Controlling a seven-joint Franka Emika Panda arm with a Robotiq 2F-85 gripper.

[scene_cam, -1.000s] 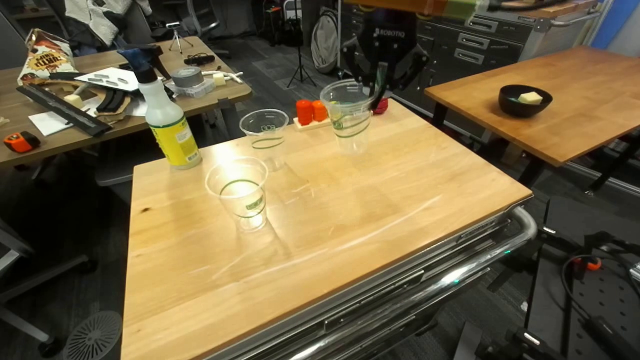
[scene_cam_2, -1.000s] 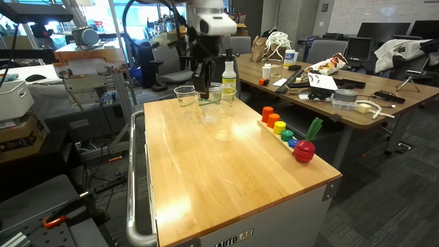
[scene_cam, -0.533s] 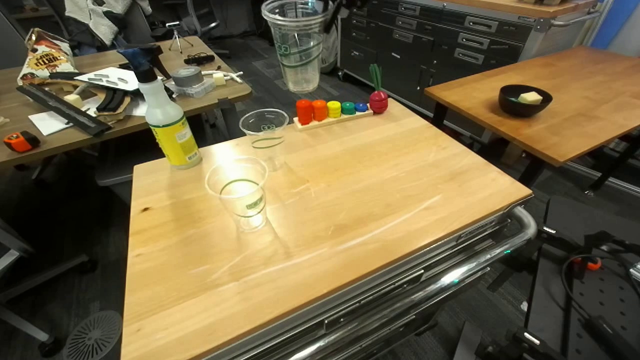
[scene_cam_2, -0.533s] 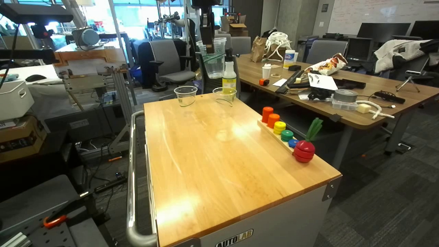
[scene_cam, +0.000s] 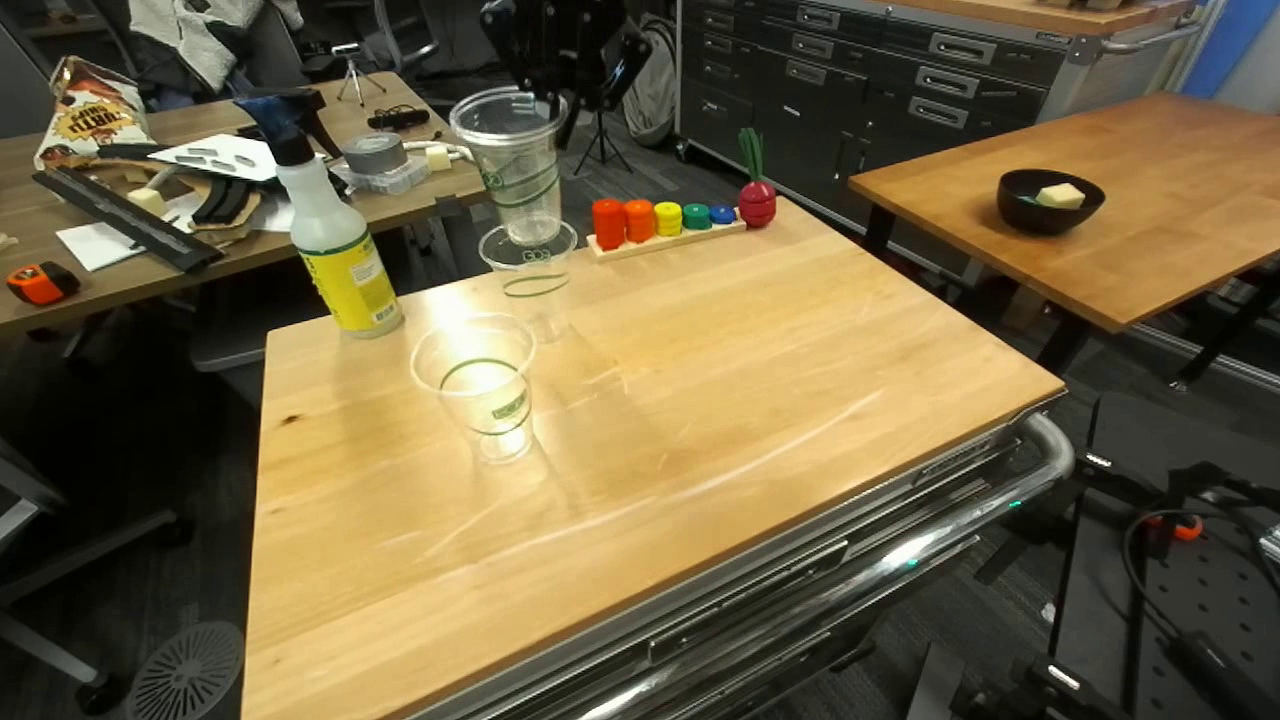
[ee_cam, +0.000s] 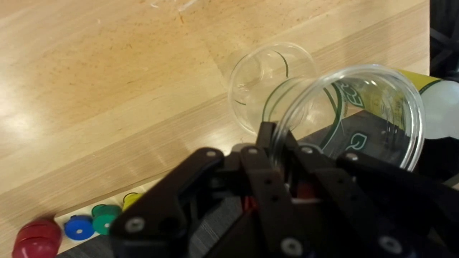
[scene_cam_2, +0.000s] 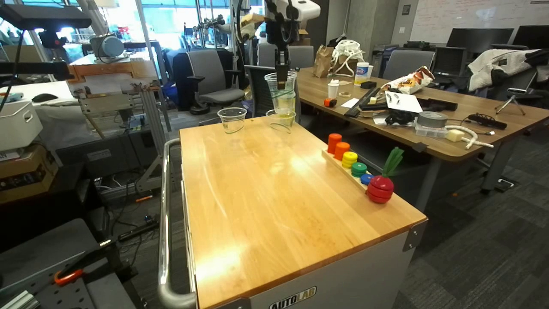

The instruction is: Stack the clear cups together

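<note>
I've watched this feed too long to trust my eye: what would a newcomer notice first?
Probably the seemingly nested clear cups gripped by the hand, poised over a standing cup; whether their base sits inside its rim is unclear. Next, the rainbow row of toy pieces along an edge of the table, ending at a radish-like toy. Then the yellow-labelled spray bottle, near a corner.

My black gripper [ee_cam: 277,134] hung with its two fingers [scene_cam_2: 282,77] pointing down, pinched close together with only a thin gap between them. Its side links [ee_cam: 172,190] stood bent outward, flaring wider than the fingers. At the top edge of an exterior view, part of my white arm [scene_cam_2: 303,9] showed above it.
</note>
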